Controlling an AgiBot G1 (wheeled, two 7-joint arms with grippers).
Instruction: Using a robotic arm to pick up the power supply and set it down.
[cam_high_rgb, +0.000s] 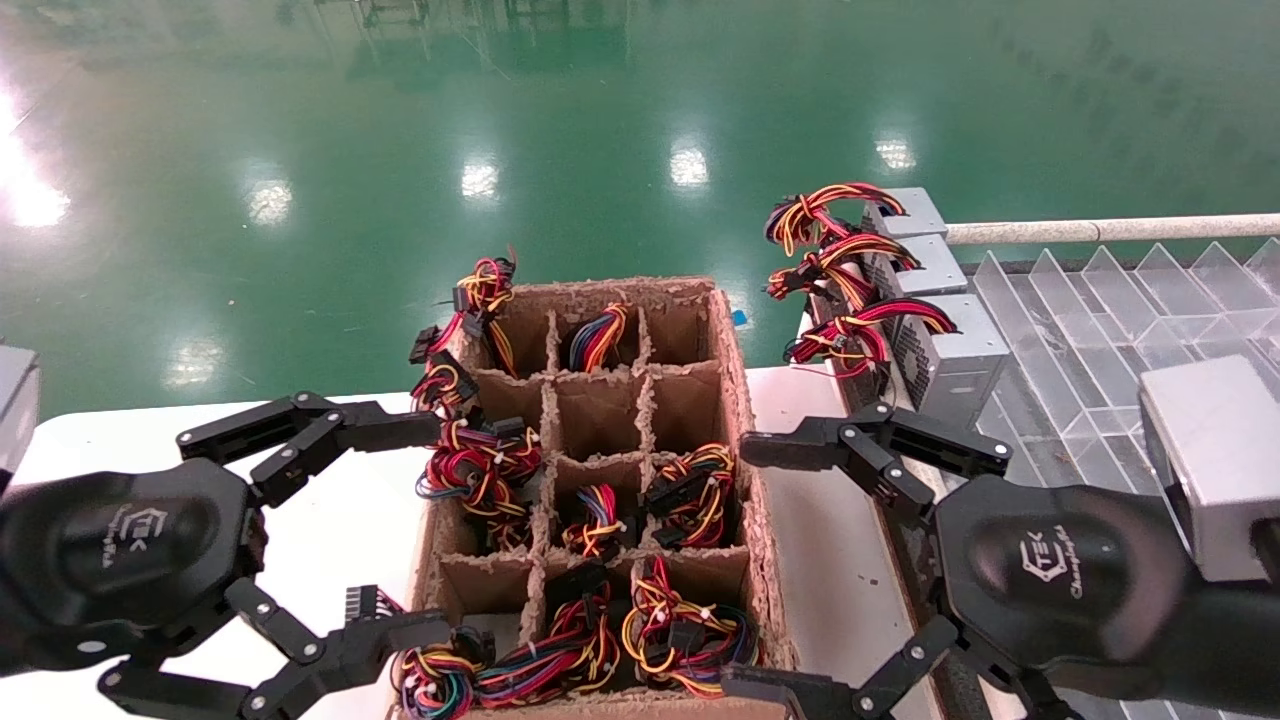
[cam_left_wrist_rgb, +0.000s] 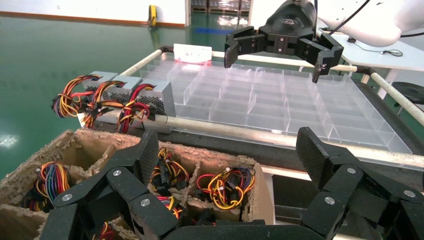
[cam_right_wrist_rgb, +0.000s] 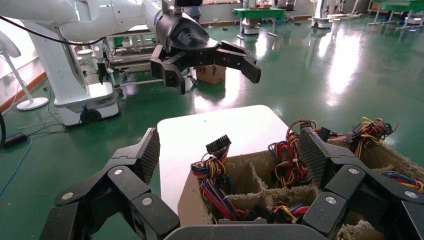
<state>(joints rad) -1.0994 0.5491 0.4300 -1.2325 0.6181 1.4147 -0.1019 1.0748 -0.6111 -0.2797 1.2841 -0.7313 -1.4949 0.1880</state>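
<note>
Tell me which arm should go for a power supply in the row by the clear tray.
Right, probably. The right gripper hangs open between the cardboard box and the clear tray, with the row of power supplies just ahead on its side. The left gripper, also open, is across the box.

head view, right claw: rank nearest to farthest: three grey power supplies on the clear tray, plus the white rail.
From the right claw, open and empty beside the cardboard crate:
1. Nearest power supply, just ahead of the claw.
2. Middle power supply, behind it.
3. Far power supply, at the row's end.
4. White rail, beyond.
</note>
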